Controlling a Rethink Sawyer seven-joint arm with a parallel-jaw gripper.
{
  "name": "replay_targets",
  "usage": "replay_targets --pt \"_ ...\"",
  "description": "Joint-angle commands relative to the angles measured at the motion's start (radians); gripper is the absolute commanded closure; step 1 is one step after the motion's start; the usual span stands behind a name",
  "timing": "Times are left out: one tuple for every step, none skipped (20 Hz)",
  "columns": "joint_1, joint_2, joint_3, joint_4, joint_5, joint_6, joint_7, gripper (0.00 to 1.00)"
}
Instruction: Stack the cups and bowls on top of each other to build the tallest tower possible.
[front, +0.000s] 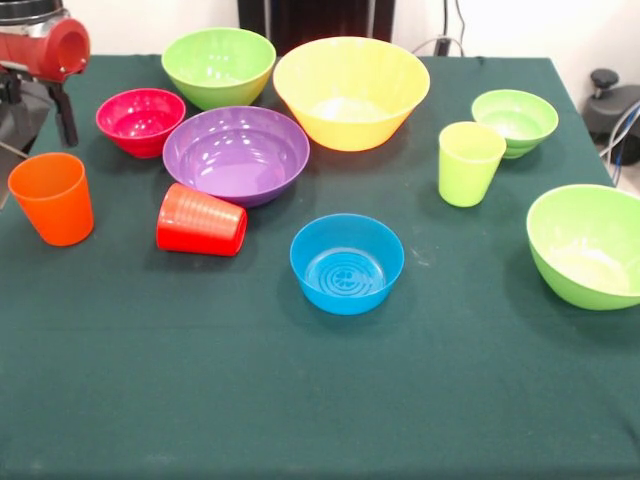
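Nothing is stacked yet, so the job looks to be at its very start: every piece sits alone on the green tablecloth (320, 400). Nearest the camera stands the blue bowl (347, 263), upright and empty. Beside it to the left the red cup (201, 221) lies tipped on its side, just in front of the wide purple bowl (236, 154), and further left the orange cup (52, 198) stands upright near the table's edge. At the right edge sits a large lime green bowl (587, 245); behind it stand the lime green cup (469, 163) and, just beyond that, the smallest lime green bowl (515, 122). Farther back come the small magenta bowl (140, 121), the big yellow bowl (351, 92) and the third lime green bowl (218, 66). The gripper (55, 105) hangs at the top left corner, above and behind the orange cup and clear of it; whether its fingers are parted or closed I cannot tell, though it carries nothing visible. A sensible first move would be to come down onto the orange cup, the closest piece, and grasp its rim; the tipped red cup will need righting later.
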Motion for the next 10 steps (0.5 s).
replay_targets --pt "0.013 0.1 0.045 -0.011 -0.085 0.078 -0.329 0.0" --pt "0.013 0.106 0.046 -0.012 -0.089 0.072 -0.327 0.0" --pt "0.014 0.115 0.045 -0.012 -0.094 0.063 -0.323 0.0" --pt "0.014 0.123 0.046 -0.014 -0.098 0.056 -0.318 0.0" --pt "0.017 0.133 0.047 -0.021 -0.102 0.053 -0.314 0.0" --pt "0.019 0.139 0.048 -0.023 -0.105 0.049 -0.31 0.0" --pt "0.019 0.142 0.048 -0.021 -0.108 0.044 -0.305 0.0" --pt "0.021 0.145 0.049 -0.022 -0.11 0.043 -0.302 0.0" --pt "0.023 0.148 0.05 -0.024 -0.111 0.043 -0.299 0.0" --pt "0.025 0.15 0.051 -0.025 -0.113 0.04 -0.294 0.0"
